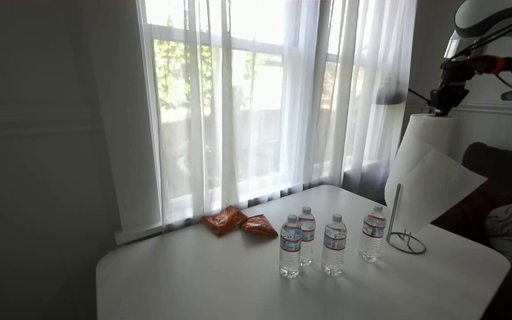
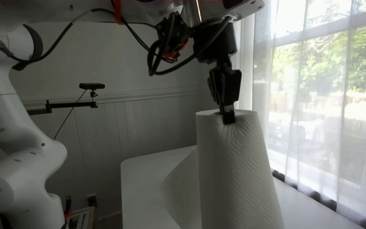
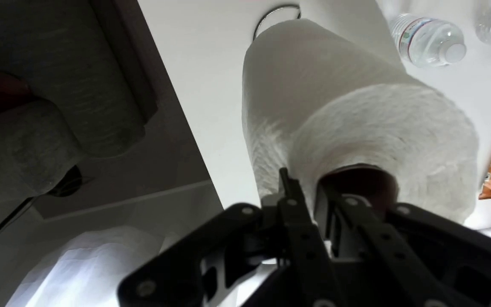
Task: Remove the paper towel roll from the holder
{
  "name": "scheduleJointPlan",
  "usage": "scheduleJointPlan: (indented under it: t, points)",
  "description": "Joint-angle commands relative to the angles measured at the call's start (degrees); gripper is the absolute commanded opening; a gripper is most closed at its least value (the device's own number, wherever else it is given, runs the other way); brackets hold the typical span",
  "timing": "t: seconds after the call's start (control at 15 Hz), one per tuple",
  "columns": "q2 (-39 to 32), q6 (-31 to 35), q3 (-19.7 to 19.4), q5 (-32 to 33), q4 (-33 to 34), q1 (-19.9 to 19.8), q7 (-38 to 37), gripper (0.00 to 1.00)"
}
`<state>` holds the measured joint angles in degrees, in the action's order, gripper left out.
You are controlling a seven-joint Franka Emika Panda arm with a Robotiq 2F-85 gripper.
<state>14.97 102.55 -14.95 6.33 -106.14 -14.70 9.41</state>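
Observation:
The paper towel roll is a wide white cylinder, tilted and raised above the table, with a loose sheet hanging from it. My gripper is shut on its top edge, one finger in the core hole and one outside. The wrist view shows the gripper pinching the wall of the roll; the visible part of the core is dark, with no rod seen at its mouth. The holder stands on the table, its ring base and a side rod visible. Behind the sheet, part of the holder is hidden. A piece of ring shows past the roll.
Several clear water bottles stand on the white table; one bottle is close beside the holder. Two orange snack bags lie near the curtained window. A dark sofa is beyond the table edge.

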Motion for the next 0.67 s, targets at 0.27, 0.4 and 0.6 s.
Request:
scheduleJointPlan:
  t: [0.27, 0.4, 0.6]
  points:
    - [-0.7, -9.7, 0.6, 0.9, 10.2, 1.5, 0.5, 0.03]
    - [-1.0, -11.0, 0.9, 1.8, 11.9, 1.7, 0.2, 0.03]
    - [-1.4, -13.6, 0.7, 1.2, 15.0, 2.2, 1.2, 0.03]
